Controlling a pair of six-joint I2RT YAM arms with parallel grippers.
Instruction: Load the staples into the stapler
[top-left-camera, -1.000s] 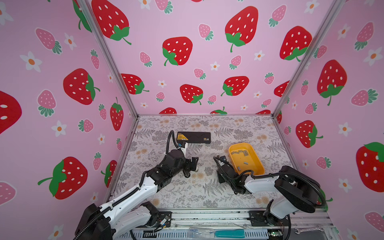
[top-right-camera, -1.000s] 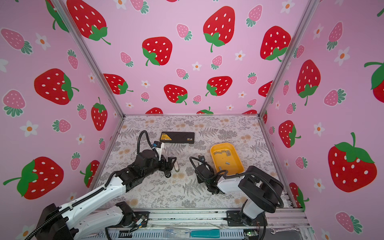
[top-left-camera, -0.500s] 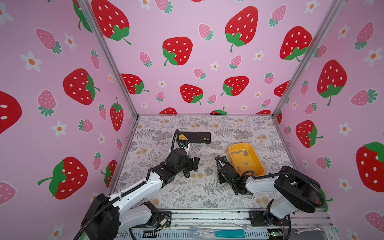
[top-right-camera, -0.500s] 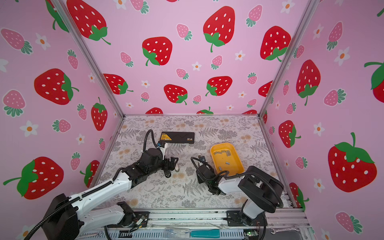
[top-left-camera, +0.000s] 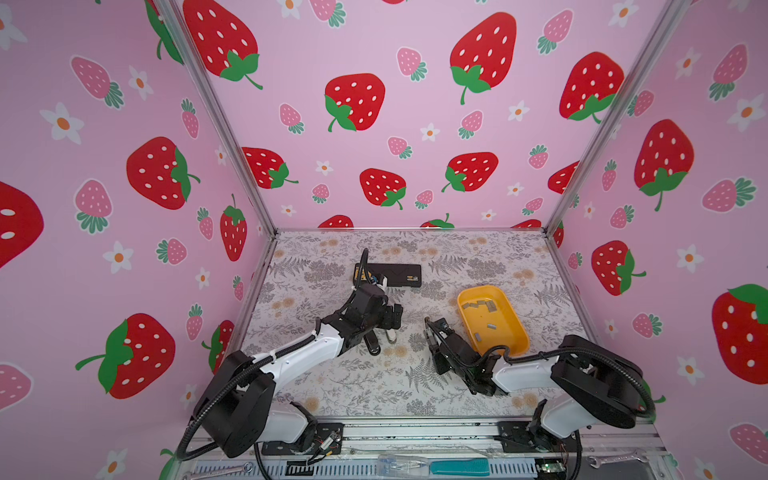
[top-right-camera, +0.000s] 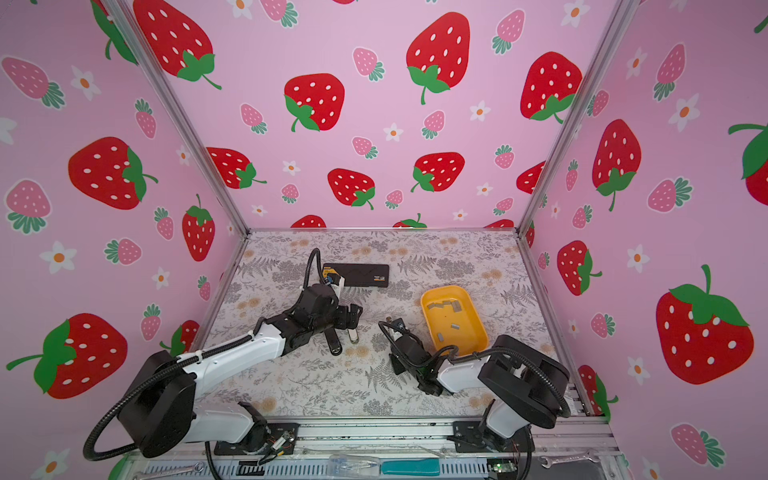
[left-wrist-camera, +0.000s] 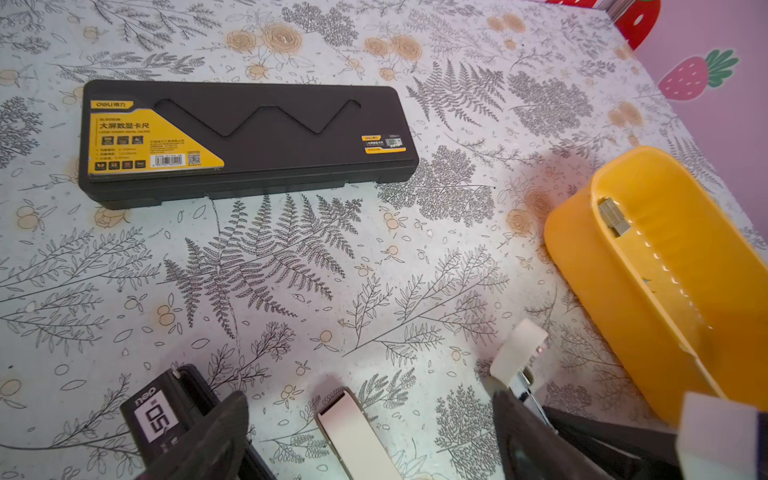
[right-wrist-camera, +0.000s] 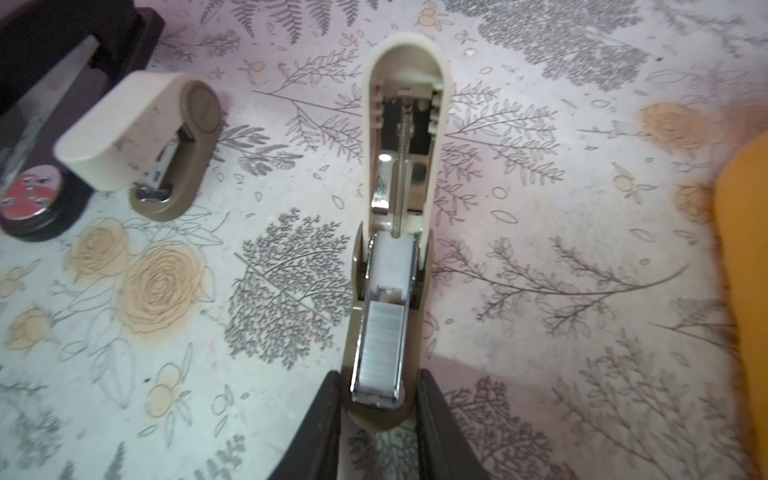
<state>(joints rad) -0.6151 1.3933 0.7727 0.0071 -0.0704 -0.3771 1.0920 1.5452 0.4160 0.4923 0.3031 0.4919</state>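
My right gripper (right-wrist-camera: 378, 390) is pinching the brown base of the opened cream plastic stapler (right-wrist-camera: 392, 266), with a grey metal staple strip (right-wrist-camera: 379, 345) seated in its channel. Loose strips (top-left-camera: 478, 305) are in the yellow plastic tray (top-left-camera: 509, 316). My left gripper (left-wrist-camera: 368, 397) is spread wide over a closed cream stapler (left-wrist-camera: 353, 428).

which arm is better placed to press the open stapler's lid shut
Left: the left gripper is open, empty and close to the open stapler, while the right gripper grips that stapler's base.
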